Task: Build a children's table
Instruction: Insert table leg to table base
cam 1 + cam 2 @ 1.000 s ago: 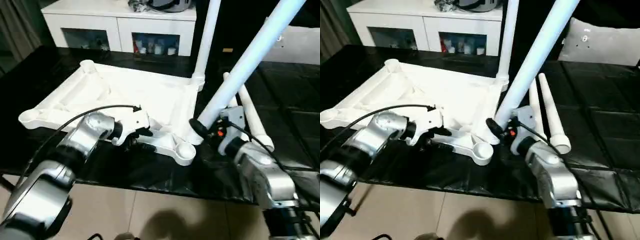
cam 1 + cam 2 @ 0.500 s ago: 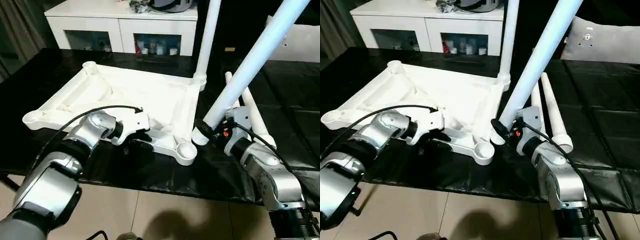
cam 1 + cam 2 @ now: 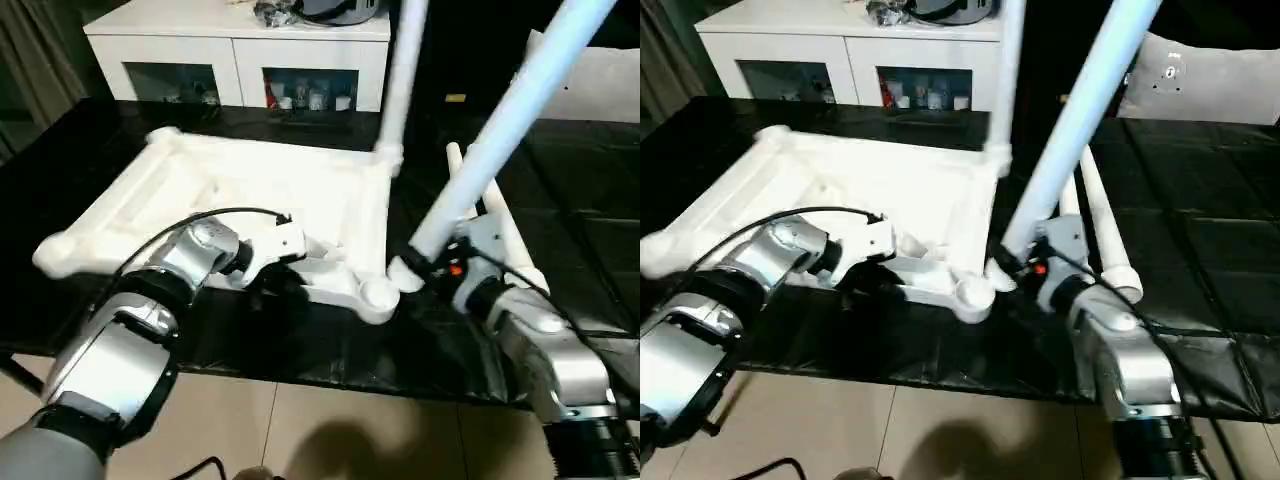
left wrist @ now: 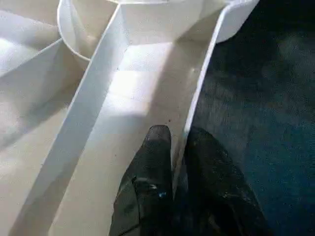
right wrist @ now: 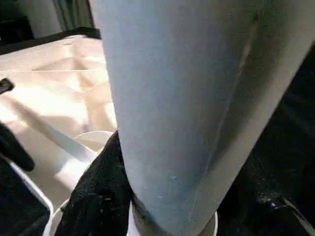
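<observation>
Left gripper [image 4: 178, 142] jaws nearly closed; right gripper [image 5: 162, 206] clamped, arm raised

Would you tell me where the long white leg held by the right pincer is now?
In the left eye view, the long white tapered leg slants up to the right from the right pincer, its thick end beside the upturned white tabletop's near right corner socket.

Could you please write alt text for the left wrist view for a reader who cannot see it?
Two black fingers of the left gripper pinch the thin outer wall of the upside-down white plastic tabletop, one finger inside and one outside. A round corner socket lies beyond, and a dark mat alongside.
</observation>
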